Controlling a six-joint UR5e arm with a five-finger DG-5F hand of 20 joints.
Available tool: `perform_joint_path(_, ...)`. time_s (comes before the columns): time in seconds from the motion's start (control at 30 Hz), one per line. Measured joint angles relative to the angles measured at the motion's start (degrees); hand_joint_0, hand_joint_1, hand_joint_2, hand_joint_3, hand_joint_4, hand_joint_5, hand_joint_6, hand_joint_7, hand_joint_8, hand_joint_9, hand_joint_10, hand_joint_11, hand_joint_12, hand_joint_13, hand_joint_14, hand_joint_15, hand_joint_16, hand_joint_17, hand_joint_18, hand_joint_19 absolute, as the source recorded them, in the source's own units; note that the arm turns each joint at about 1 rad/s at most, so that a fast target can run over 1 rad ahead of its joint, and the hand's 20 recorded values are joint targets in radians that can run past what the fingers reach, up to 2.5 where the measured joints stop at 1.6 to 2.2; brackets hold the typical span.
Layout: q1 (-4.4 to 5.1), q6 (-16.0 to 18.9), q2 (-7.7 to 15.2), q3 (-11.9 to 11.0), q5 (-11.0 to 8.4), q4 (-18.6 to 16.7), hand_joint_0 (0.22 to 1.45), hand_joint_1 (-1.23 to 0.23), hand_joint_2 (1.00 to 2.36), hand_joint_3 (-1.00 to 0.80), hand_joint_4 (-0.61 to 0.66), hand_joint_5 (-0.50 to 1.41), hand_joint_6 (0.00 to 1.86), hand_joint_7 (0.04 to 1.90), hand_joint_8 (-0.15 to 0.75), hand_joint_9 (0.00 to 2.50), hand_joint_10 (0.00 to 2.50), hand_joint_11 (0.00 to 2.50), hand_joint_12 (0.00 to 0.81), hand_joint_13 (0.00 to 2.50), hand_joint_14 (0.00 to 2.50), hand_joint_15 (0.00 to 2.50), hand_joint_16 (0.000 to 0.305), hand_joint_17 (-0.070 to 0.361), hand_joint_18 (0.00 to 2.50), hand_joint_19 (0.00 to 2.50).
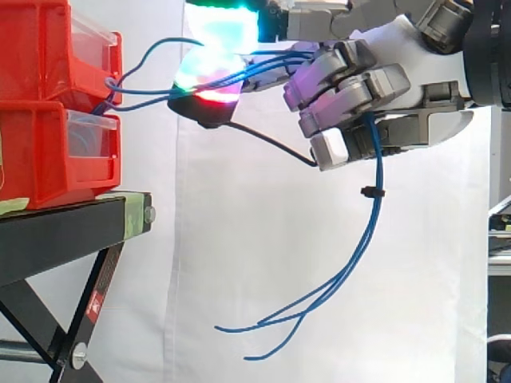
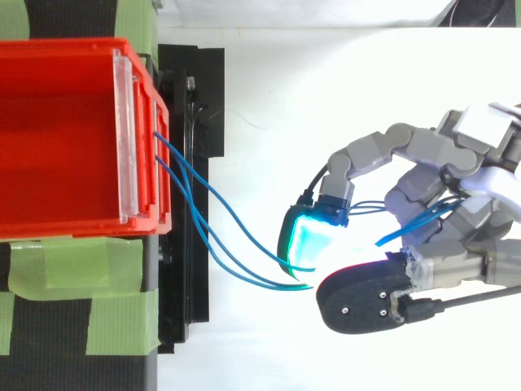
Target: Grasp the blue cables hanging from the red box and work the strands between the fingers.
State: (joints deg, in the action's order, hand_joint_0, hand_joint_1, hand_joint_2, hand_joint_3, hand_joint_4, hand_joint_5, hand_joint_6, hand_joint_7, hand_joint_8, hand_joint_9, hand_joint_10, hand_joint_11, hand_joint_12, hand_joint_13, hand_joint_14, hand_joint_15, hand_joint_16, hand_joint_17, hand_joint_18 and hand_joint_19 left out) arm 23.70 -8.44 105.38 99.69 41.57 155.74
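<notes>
- Bins [image 1: 48, 120], side view: red, stacked on black stand [image 1: 64, 231] at left, apart from the robot's fingers.
- Hand [image 1: 375, 88]: fingers curled round blue cables [image 1: 377, 167]; loose ends dangle below.
- Top view: cables run from bin front to glowing fingertips [image 2: 309, 240], other fingers bent over the strands.

Red bin [image 2: 65, 138]: stood at left on a black stand [image 2: 186, 98]; green tape [image 2: 81, 269] beside it
Blue cables [image 2: 213, 199]: ran from the bin's front edge toward the hand
Hand [image 2: 431, 175]: entered from right; fingers curled round blue strands; one fingertip [image 2: 309, 244] glowed cyan
</notes>
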Motion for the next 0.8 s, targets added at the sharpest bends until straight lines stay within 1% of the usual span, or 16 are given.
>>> perform_joint_path(0.17, 0.01, 0.0, 0.0, 0.01, -0.01, 0.0, 1.28, -0.77, 1.01, -0.06, 0.08, 0.11, 1.17, 0.85, 0.492, 1.27, 2.5, 2.46, 0.646, 1.79, 2.5, 1.41, 0.248, 0.186, 2.42, 0.51)
perform_joint_path(0.33, 0.02, 0.0, 0.0, 0.01, -0.01, 0.0, 1.31, -0.76, 1.01, 0.0, 0.08, 0.11, 1.21, 0.85, 0.492, 1.27, 2.5, 2.46, 0.646, 1.79, 2.5, 1.41, 0.248, 0.186, 2.42, 0.51)
perform_joint_path(0.37, 0.01, 0.0, 0.0, 0.02, -0.01, 0.0, 1.32, -0.75, 1.01, 0.03, 0.07, 0.12, 1.23, 0.83, 0.492, 1.27, 2.5, 2.46, 0.646, 1.79, 2.5, 1.41, 0.248, 0.186, 2.42, 0.51)
perform_joint_path(0.57, -0.02, 0.0, 0.0, 0.04, 0.0, 0.0, 1.35, -0.74, 1.01, 0.13, 0.06, 0.13, 1.26, 0.83, 0.492, 1.27, 2.5, 2.46, 0.646, 1.79, 2.5, 1.41, 0.248, 0.186, 2.42, 0.51)
perform_joint_path(0.8, 0.0, 0.0, 0.0, 0.02, 0.0, 0.0, 1.36, -0.73, 1.0, 0.17, 0.06, 0.13, 1.27, 0.83, 0.492, 1.27, 2.5, 2.46, 0.646, 1.79, 2.5, 1.41, 0.248, 0.186, 2.42, 0.51)
